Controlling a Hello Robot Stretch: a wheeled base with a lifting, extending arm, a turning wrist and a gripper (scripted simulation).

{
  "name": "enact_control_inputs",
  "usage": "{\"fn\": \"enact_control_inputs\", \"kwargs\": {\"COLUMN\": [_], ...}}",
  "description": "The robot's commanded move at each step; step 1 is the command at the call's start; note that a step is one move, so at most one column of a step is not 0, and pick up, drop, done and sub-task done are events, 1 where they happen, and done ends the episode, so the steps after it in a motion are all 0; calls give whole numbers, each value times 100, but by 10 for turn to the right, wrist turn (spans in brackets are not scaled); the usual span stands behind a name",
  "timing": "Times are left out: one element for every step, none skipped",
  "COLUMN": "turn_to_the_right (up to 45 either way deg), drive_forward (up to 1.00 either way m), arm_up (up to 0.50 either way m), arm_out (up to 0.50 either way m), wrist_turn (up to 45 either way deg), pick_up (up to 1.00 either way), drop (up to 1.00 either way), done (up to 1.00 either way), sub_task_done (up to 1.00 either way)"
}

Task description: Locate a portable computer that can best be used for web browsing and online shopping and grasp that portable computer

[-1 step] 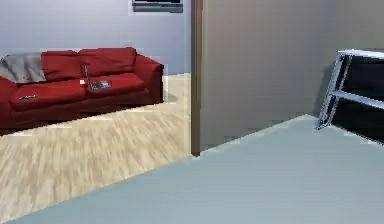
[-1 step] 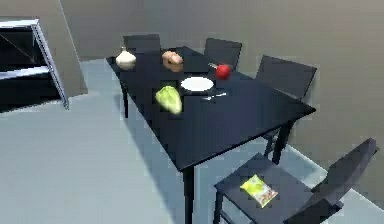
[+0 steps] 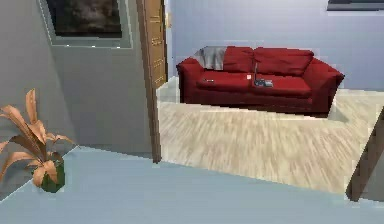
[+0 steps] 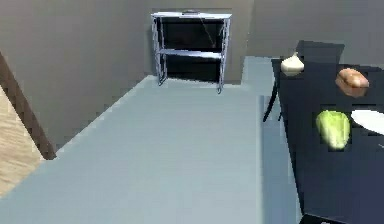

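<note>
A red sofa [image 3: 262, 78] stands against the far wall in the forward view, past a doorway. On its seat cushion lies a small flat dark thing [image 3: 264, 84], too small to name. A grey cloth [image 3: 212, 57] hangs over the sofa's left backrest.
A wooden door frame [image 3: 153, 80] and grey wall [image 3: 100, 100] bound the opening's left; pale wood floor [image 3: 250, 135] lies beyond. A potted plant [image 3: 40, 150] stands lower left. In the arm side view, a dark table [image 4: 330, 150] bears a green vegetable [image 4: 334, 129], bread [image 4: 352, 80] and an onion-like bulb [image 4: 292, 65]; a metal shelf [image 4: 190, 50] stands at the back.
</note>
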Motion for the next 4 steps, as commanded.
{"fn": "enact_control_inputs", "kwargs": {"turn_to_the_right": [-90,0,240,0], "drive_forward": [0,10,0,100], "arm_up": [0,0,0,0], "arm_out": [0,0,0,0], "wrist_turn": [0,0,0,0], "pick_up": [0,0,0,0], "drop": [0,0,0,0], "done": [0,0,0,0], "sub_task_done": [0,0,0,0]}}
